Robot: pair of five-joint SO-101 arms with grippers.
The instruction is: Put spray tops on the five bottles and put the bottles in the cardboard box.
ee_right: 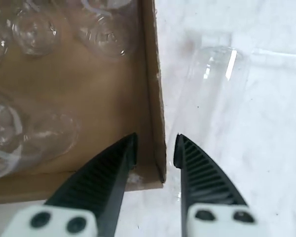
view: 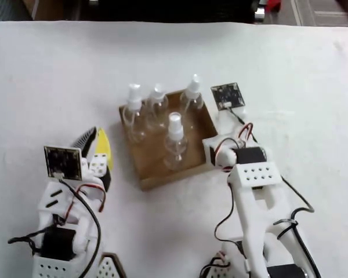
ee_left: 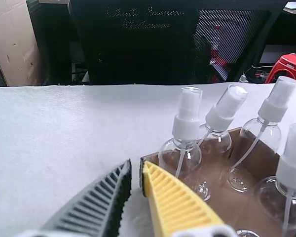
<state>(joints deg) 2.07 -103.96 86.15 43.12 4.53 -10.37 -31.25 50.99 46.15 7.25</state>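
The white table takes up nearly everything, with the two arms planted at its near edge. The right arm stretches forward to the right side of the box, and the left arm sits lower, off to the box's left.

In the middle lies the shallow cardboard box, turned a little askew. Four capped bottles stand upright inside it. The far-row bottles, three of them, line the wall away from the arms, and the near bottle stands alone closer to the middle. Each wears a white spray top.

The left gripper hovers just beside the box's left wall. Its grey and yellow fingers are parted by only a thin slit and have nothing between them.

The right gripper hangs over the box's corner. Its black fingers are a modest way apart and straddle the cardboard wall, one inside the box and one outside. They look clear of the cardboard on both sides.

Just outside that wall a clear cylinder lies on the table. It might be the fifth bottle, though from here I can't tell a bottle from a cap.
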